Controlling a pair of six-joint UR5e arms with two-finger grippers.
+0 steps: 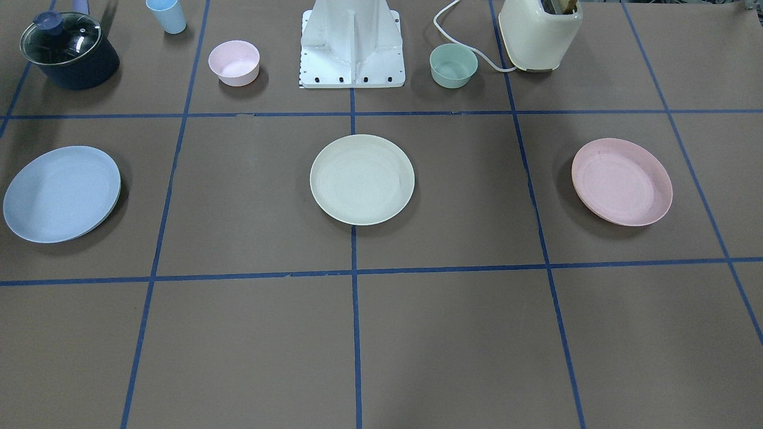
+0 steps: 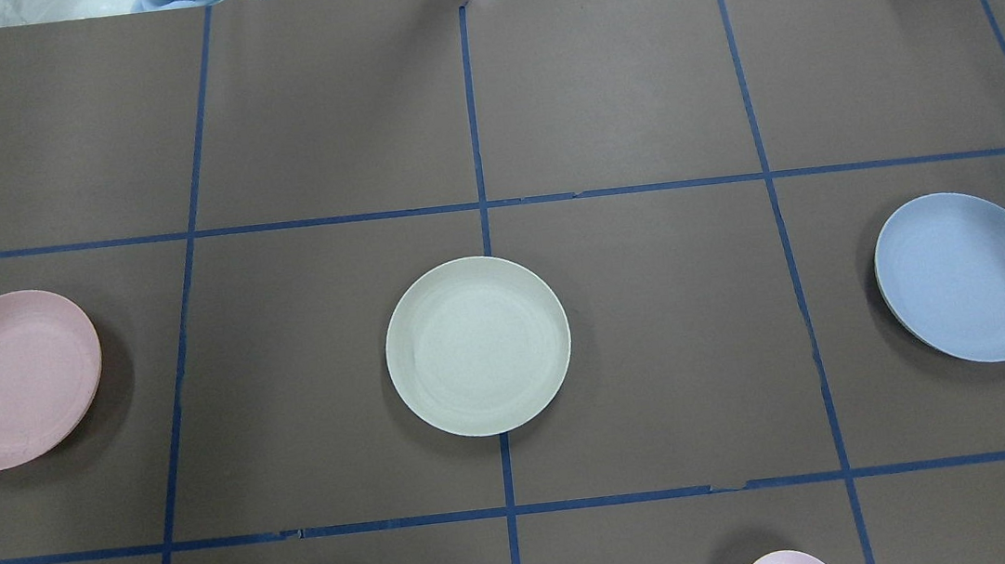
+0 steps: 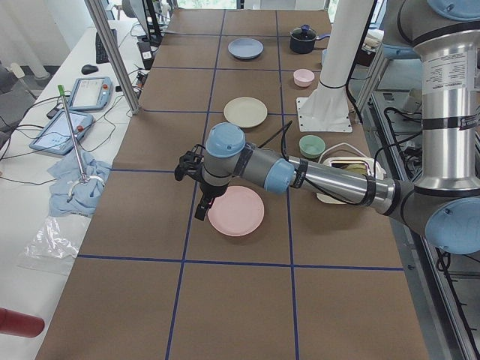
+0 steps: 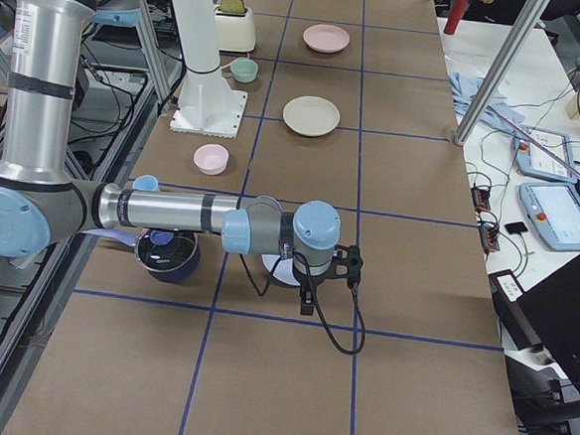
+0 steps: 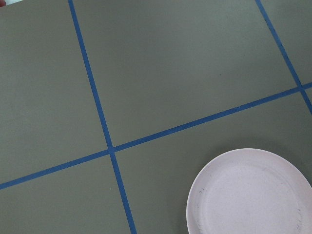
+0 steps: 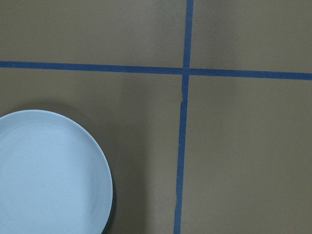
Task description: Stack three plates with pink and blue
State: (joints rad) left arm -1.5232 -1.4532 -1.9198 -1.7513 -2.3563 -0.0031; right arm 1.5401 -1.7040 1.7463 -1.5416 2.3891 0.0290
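Overhead view: you see three plates lying well apart in one row. The cream-white plate (image 2: 477, 345) is central, the pink plate (image 2: 6, 379) at its 9 o'clock, the blue plate (image 2: 967, 276) at its 3 o'clock. The left gripper (image 3: 201, 211) hangs near the pink plate and the right gripper (image 4: 307, 300) near the blue plate. You cannot tell whether either gripper's fingers are parted or closed.
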